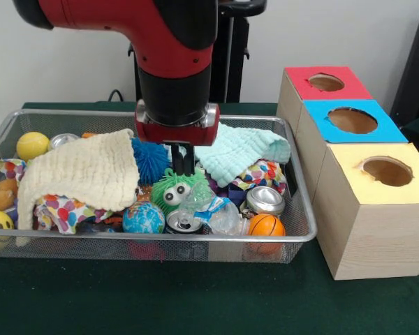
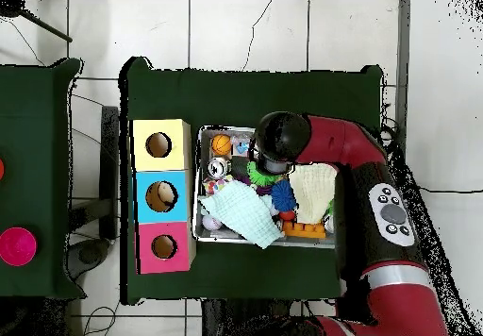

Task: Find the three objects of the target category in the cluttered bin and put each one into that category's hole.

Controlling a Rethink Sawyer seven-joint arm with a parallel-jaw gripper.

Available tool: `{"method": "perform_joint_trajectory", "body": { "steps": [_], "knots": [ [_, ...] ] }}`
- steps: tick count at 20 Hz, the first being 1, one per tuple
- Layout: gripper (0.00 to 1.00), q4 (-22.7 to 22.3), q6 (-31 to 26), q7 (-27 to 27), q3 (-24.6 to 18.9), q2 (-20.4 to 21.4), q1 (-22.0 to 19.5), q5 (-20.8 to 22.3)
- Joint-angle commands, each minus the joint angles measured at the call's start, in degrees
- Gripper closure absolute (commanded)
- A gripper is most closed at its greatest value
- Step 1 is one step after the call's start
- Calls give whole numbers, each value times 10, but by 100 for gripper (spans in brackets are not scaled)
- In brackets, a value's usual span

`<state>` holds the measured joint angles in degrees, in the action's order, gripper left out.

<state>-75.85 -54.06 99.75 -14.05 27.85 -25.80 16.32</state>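
The cream cloth (image 1: 80, 174) and mint cloth (image 1: 243, 150) cover whatever lies under them along the wire bin's (image 1: 293, 237) far edge. In the overhead view the arm hides part of the bin. Whether the gripper grips anything cannot be told.

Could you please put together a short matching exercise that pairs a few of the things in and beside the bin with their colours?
Things:
1. fuzzy toy with googly eyes
2. spiky ball
3. small basketball
4. box nearest the camera in the front view

Colours:
A. orange
B. yellow top
C. green
D. blue

Pairs: 1-C, 2-D, 3-A, 4-B
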Motion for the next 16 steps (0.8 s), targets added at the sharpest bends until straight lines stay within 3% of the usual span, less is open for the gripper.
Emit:
{"method": "perform_joint_trajectory", "body": {
  "steps": [1, 9, 16],
  "knots": [
    [100, 25, -42, -171, -72, -74, -12, 41],
    [100, 39, -63, -164, -82, -77, -9, 54],
    [100, 19, -55, -155, -89, -68, -21, 60]
  ]
}}
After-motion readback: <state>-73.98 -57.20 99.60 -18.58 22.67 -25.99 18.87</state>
